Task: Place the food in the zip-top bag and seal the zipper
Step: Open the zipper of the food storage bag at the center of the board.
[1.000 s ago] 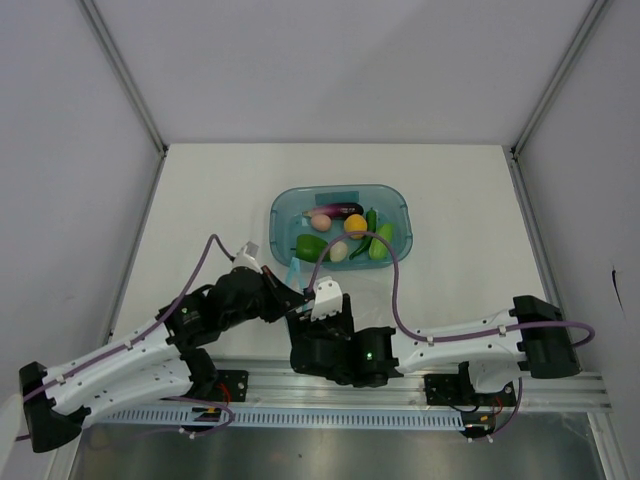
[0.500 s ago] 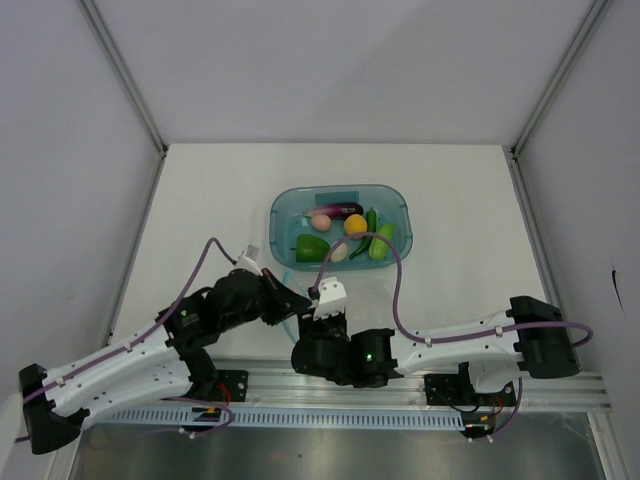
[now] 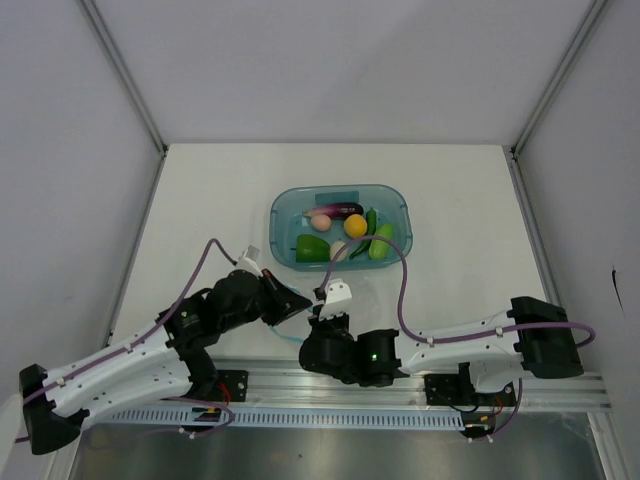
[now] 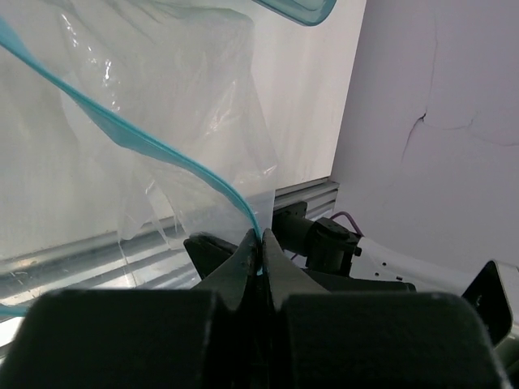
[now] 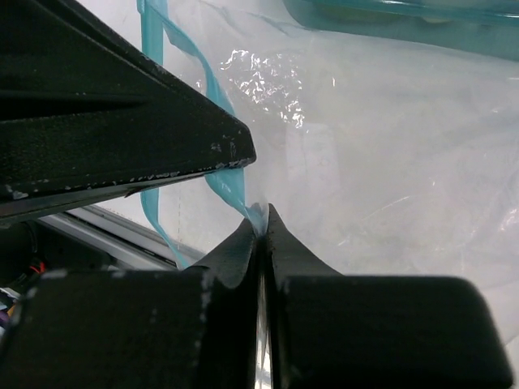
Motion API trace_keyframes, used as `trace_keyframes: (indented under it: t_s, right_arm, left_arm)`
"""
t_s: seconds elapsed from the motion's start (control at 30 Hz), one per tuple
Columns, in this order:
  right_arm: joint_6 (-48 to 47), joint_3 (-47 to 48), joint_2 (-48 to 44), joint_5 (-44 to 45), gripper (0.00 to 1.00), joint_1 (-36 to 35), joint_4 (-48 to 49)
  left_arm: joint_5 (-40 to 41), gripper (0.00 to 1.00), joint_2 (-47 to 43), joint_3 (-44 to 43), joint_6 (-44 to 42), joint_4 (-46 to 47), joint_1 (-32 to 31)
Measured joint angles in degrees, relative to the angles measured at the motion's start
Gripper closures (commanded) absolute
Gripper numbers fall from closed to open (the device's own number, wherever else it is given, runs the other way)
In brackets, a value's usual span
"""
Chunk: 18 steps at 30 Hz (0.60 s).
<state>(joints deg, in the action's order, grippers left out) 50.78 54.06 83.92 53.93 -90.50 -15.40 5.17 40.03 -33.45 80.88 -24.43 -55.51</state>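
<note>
Left gripper (image 4: 261, 241): jaws pinched tight on the light teal zipper strip (image 4: 138, 134) of the clear crinkly thin plastic zip-top bag (image 4: 174, 89). In the left wrist view the strip runs up and off to the left from the fingertips, with the bag sheet lifted behind it.

Right gripper (image 5: 261, 228): also clamped closed, nipping the same zipper strip (image 5: 229, 185) at the bag's mouth edge. A black finger of the left gripper crosses that view just left of the pinch. The bag sheet (image 5: 389, 146) spreads away toward the far side, up to the wall of the translucent teal plastic tray (image 5: 389, 14).

Top view: the left gripper (image 3: 300, 298) sits just beside the right gripper (image 3: 324, 303), tips almost meeting, on the near side of the tray (image 3: 405, 215) and close to the near edge of the white table (image 3: 210, 220). The bag lies between the grippers and the tray, and its outline is hard to read from above.

All the food lies in the tray:
- purple eggplant (image 3: 340, 210) at the far side
- pink ball (image 3: 320, 222) to the left of the orange-yellow ball (image 3: 355, 224)
- bright green chunk (image 3: 310, 246) at the near left
- cream egg (image 3: 339, 251) just to its right
- dark green long vegetable (image 3: 371, 220) at the right, beside a lighter green piece (image 3: 380, 242)
</note>
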Motion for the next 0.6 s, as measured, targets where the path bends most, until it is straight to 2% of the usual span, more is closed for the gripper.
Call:
trace_keyframes:
  t_s: [0.03,0.1,0.13,0.2,0.23,0.47,0.53,0.6]
  right_arm:
    - [0.02,-0.24,-0.35,-0.24,1.00,0.17,0.22]
    - [0.07,-0.87,-1.07,-0.57,1.00,0.52,0.61]
    - [0.15,-1.25,-1.44,-0.87,1.00,0.76,0.74]
    - [0.39,-2.05,-2.21,-1.44,1.00,1.20,0.90]
    - [0.59,-2.54,-2.56,-1.75,1.00,1.42,1.01]
    - [1.31,-4.98,-3.50,-3.48,1.00,3.02,2.05]
    - [1.27,-5.16,-4.22,-3.98,1.00,3.45,2.01]
    - [1.20,-5.29,-5.99,-4.74,1.00,4.02,1.99]
  left_arm:
    - [0.00,0.76,-0.09,0.04,-0.28,0.13,0.00]
    - [-0.02,0.49,-0.74,0.28,-1.75,0.68,0.00]
    - [0.04,0.18,-1.33,0.57,-2.56,1.11,0.00]
    - [0.24,0.05,-2.95,1.20,-4.04,1.86,-0.02]
    - [0.42,0.01,-4.11,1.66,-4.96,2.25,-0.04]
    - [3.89,0.01,-13.29,2.25,-11.17,0.20,-0.09]
    - [5.77,0.04,-15.45,2.16,-12.20,-1.64,-0.09]
    - [6.99,0.12,-16.57,2.16,-13.11,-3.78,-0.09]
